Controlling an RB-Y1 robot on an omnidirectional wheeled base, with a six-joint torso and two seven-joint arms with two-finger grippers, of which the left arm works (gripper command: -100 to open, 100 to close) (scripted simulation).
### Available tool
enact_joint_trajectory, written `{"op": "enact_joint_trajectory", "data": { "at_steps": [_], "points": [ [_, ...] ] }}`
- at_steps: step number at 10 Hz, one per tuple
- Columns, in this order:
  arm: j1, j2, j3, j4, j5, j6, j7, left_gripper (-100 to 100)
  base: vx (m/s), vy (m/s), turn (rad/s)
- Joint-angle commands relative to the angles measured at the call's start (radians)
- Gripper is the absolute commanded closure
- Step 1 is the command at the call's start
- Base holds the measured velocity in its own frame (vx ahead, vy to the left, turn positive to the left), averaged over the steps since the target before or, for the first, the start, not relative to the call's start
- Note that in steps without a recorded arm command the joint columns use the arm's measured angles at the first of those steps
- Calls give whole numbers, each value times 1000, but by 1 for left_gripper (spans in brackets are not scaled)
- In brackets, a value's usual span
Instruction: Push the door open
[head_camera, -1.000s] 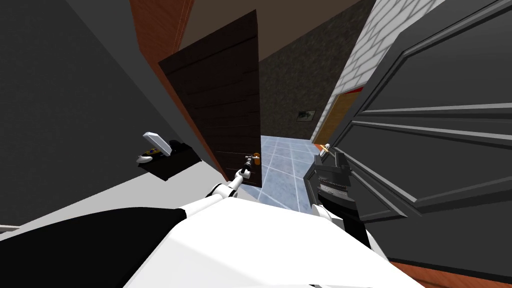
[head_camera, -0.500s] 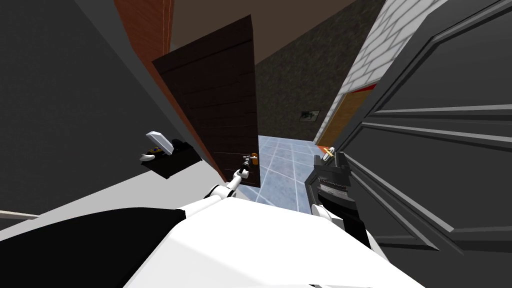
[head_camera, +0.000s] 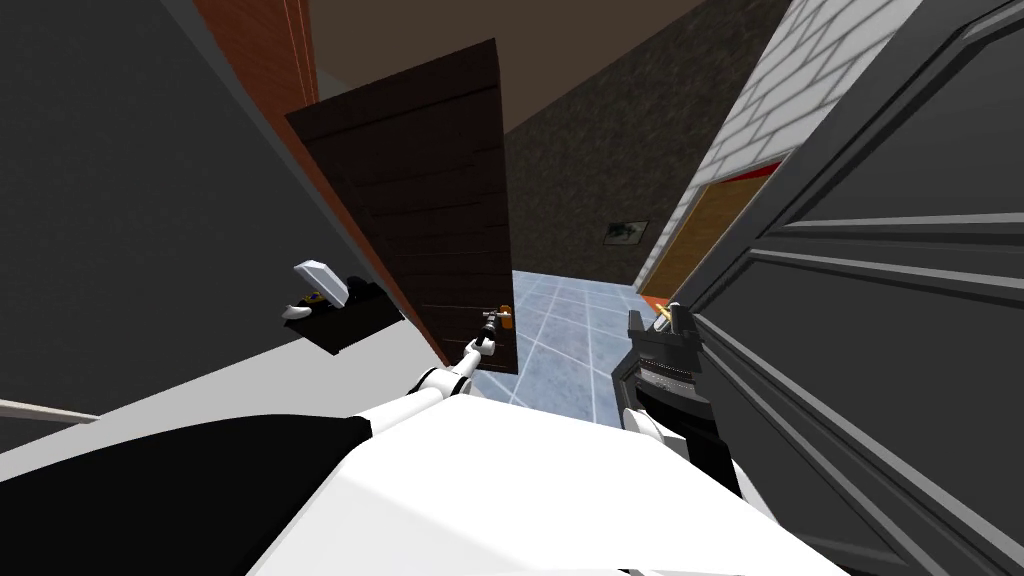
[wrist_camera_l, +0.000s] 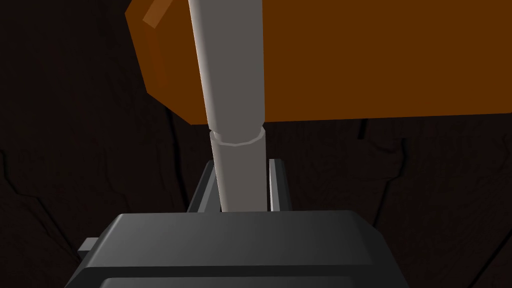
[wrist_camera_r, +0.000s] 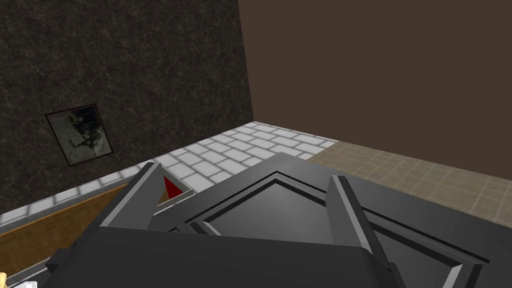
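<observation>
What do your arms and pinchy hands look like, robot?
My left arm is a slim white tube with dark joints. My left gripper and right gripper are each a dark grey box with slanted edges, carrying two thin, flat, grey fingers like little blades. I see no cables or markings.

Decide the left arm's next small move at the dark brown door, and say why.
Probably push the left claw a little way forward, so the dark brown plank door swings wider. The claw is shut on the grey cylindrical handle bar by its orange block-shaped mount. The door stands only partly open, with blue tiled floor showing past its edge.
</observation>
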Motion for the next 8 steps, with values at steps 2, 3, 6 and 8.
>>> {"op": "enact_joint_trajectory", "data": {
  "at_steps": [2, 3, 6, 8],
  "points": [
    [11, 13, 28, -21, 8, 5, -9, 100, 168, -147, 84],
    [12, 16, 36, -20, 11, 5, -12, 100, 153, -134, 68],
    [14, 23, 58, -18, 18, 4, -18, 100, 154, -118, 59],
    [18, 34, 74, -14, 23, 4, -23, 100, 103, -57, 51]
  ]
}}
